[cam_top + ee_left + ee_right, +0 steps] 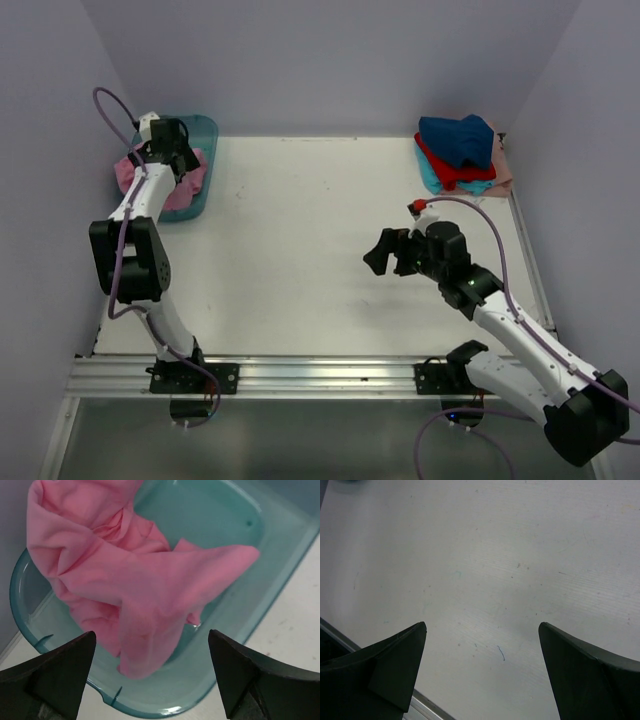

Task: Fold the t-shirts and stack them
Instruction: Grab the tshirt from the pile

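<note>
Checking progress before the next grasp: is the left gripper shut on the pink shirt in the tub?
No, the left gripper is wide open, and the pink shirt lies crumpled and unheld in the teal tub.

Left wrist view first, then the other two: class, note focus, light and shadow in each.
Left wrist: pink t-shirt sharp, tub rim catching light, left fingers dark and soft-edged. Right wrist: table evenly lit, right fingers nearly black. Top external: soft even light, faint shadows.

Pink t-shirt (135, 575) cut off at top; tub (235, 530) btm partly hidden.
</note>
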{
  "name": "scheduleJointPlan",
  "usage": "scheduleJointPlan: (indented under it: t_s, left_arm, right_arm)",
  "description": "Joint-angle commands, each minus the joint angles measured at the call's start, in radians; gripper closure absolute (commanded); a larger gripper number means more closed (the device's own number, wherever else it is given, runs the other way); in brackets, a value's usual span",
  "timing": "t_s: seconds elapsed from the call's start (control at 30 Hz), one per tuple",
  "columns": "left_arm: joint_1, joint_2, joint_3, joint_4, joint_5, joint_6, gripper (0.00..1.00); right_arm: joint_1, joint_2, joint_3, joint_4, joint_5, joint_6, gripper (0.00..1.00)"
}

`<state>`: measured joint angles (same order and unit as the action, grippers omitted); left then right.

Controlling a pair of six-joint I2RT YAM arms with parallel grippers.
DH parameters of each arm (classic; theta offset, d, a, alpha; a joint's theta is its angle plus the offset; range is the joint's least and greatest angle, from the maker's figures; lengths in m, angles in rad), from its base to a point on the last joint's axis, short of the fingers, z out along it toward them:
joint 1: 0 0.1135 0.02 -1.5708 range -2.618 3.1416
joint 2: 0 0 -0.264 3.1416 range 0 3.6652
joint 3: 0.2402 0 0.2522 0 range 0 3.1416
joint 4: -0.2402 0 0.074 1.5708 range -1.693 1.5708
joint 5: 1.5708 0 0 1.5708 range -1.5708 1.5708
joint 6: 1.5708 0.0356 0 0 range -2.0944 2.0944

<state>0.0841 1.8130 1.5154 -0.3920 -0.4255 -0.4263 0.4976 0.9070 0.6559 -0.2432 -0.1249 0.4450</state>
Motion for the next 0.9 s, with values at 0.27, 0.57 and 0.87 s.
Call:
scheduleJointPlan:
  t_s: [0.27,0.57,0.87]
  left_arm:
    - [0.046,0.285,0.195,-0.064,0.075,0.023,0.21]
    - [-0.029,-0.062,0.127,0.07,0.372,0.014,1.0]
    - [-0.242,-0.427,-0.028,0.099,0.715,-0.126,1.0]
  right_arm:
    - [0.004,-0.069,-0.03,0.019,0.005,0.02,0.01]
    - [0.002,-0.033,-0.047,0.036,0.013,0.02,0.01]
    - [0.004,-0.029,-0.042,0.045,0.06,0.026,0.01]
